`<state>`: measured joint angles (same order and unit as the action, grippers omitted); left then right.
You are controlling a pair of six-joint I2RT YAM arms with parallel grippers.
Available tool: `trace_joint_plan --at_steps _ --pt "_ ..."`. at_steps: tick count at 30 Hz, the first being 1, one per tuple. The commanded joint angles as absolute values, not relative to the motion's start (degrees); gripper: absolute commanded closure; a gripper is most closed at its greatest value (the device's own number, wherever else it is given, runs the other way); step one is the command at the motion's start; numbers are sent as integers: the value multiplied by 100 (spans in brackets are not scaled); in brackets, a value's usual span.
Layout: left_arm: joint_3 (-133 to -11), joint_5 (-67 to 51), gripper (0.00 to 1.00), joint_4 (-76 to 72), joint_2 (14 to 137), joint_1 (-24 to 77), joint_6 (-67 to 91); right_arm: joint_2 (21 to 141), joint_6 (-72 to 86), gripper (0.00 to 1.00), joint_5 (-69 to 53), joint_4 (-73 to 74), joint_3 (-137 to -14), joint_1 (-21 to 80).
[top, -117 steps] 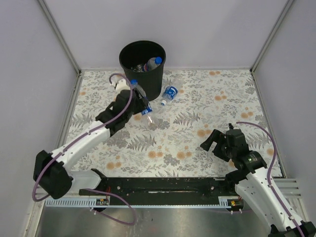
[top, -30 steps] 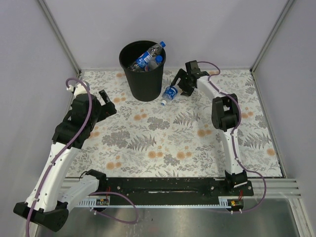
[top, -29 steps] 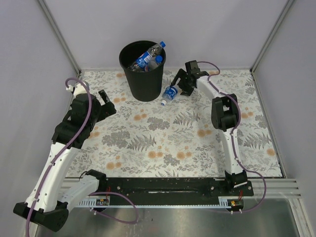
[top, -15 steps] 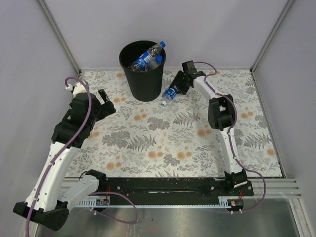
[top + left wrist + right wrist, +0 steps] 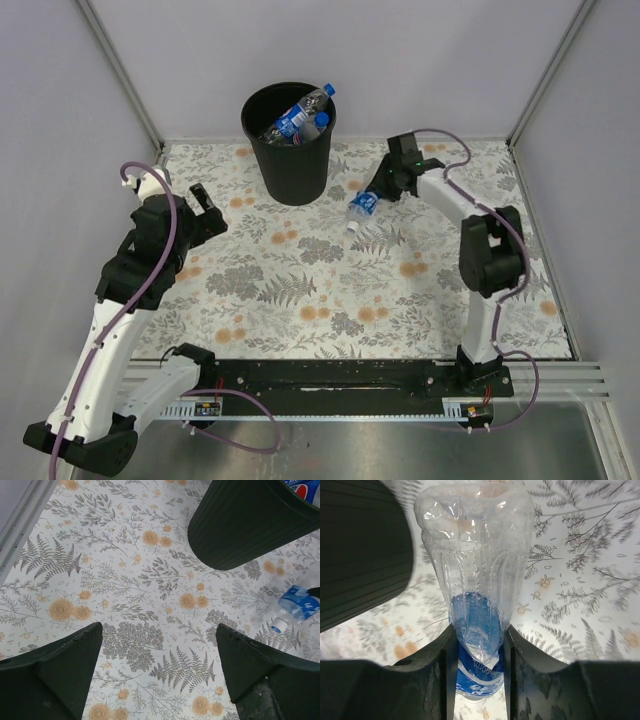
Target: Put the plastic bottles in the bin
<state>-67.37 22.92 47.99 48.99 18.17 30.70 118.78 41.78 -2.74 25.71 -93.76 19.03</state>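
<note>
My right gripper (image 5: 379, 191) is shut on a clear plastic bottle (image 5: 361, 206) with a blue label, and the bottle's white cap points down-left. In the right wrist view both fingers squeeze the bottle (image 5: 476, 565) at its label, with the right gripper (image 5: 479, 652) shut around it. The black bin (image 5: 290, 150) stands at the back left of centre and holds several blue-labelled bottles (image 5: 298, 115). My left gripper (image 5: 203, 206) hangs open and empty left of the bin. In the left wrist view it (image 5: 159, 650) is over bare cloth, with the bin (image 5: 245, 525) and the held bottle (image 5: 298, 606) ahead.
A floral cloth (image 5: 330, 290) covers the table. Grey walls with metal corner rails (image 5: 120, 75) close in the back and sides. The black base rail (image 5: 330, 375) runs along the near edge.
My right gripper has shut on the bottle by the bin and carried it a little right and toward the near side. My left arm has drifted slightly left.
</note>
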Motion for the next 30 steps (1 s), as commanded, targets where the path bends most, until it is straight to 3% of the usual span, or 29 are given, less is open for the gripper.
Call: trace_joint_plan --at_steps 1,7,13,25,30 --pt "-6900 2479 1 4799 4720 1811 2944 10084 3736 83 395 1881 -9132 1819" --pt "-6891 2593 1 4904 4641 1819 2962 8993 3551 84 562 1250 -9403 1916" --pt "-6829 2628 1 4957 4579 1802 3067 8876 3376 84 545 -402 -9991 2337" --pt "-6768 2795 1 5027 4614 1740 2989 12759 3014 81 440 -26 -15167 3137" --pt "-6759 2725 1 5142 4729 1731 2962 13201 3331 81 395 -570 -15049 3217"
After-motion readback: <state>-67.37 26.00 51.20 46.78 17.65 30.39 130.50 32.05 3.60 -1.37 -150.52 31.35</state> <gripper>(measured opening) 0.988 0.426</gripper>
